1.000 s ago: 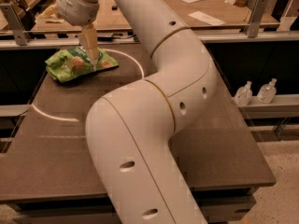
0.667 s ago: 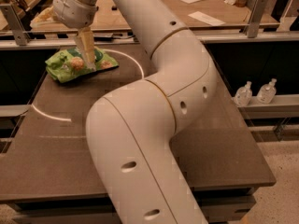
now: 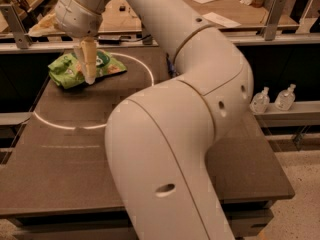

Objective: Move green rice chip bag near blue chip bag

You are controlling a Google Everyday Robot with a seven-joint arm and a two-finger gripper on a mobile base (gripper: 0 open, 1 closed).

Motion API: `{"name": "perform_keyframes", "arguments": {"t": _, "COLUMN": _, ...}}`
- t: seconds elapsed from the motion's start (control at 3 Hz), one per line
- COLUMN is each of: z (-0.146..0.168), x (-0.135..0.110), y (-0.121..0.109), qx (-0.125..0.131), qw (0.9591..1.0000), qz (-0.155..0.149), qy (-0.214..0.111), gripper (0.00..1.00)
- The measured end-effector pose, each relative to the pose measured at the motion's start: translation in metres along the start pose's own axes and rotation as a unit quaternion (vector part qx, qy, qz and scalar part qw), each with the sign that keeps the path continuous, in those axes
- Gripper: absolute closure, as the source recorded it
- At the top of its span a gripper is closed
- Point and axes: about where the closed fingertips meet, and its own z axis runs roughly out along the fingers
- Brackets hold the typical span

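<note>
The green rice chip bag [image 3: 64, 70] lies crumpled at the far left of the dark table [image 3: 65, 154], partly inside a white circle marked on the top. My gripper [image 3: 90, 77] points down at a slant onto the bag's middle and touches or nearly touches it. My big white arm crosses the middle of the view and hides much of the table. The blue chip bag is mostly hidden behind my arm.
Two small clear bottles [image 3: 272, 99] stand on a low shelf to the right of the table. A metal rail [image 3: 280, 36] and a further table with papers run behind. The table's left edge is close to the green bag.
My gripper has moved a little left over the green bag. The bag stays in about the same place.
</note>
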Motion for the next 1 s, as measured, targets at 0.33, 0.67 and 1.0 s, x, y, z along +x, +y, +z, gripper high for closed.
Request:
{"name": "perform_keyframes", "arguments": {"t": 0.33, "z": -0.024, "x": -0.018, "y": 0.003, "qx": 0.043, "qw": 0.9967, "qz": 0.045, "qy": 0.051, "gripper": 0.00}}
{"name": "perform_keyframes", "arguments": {"t": 0.67, "z": -0.052, "x": -0.032, "y": 0.004, "qx": 0.105, "qw": 0.9821, "qz": 0.090, "qy": 0.128, "gripper": 0.00}}
{"name": "perform_keyframes", "arguments": {"t": 1.0, "z": -0.057, "x": -0.040, "y": 0.003, "qx": 0.164, "qw": 0.9596, "qz": 0.124, "qy": 0.192, "gripper": 0.00}}
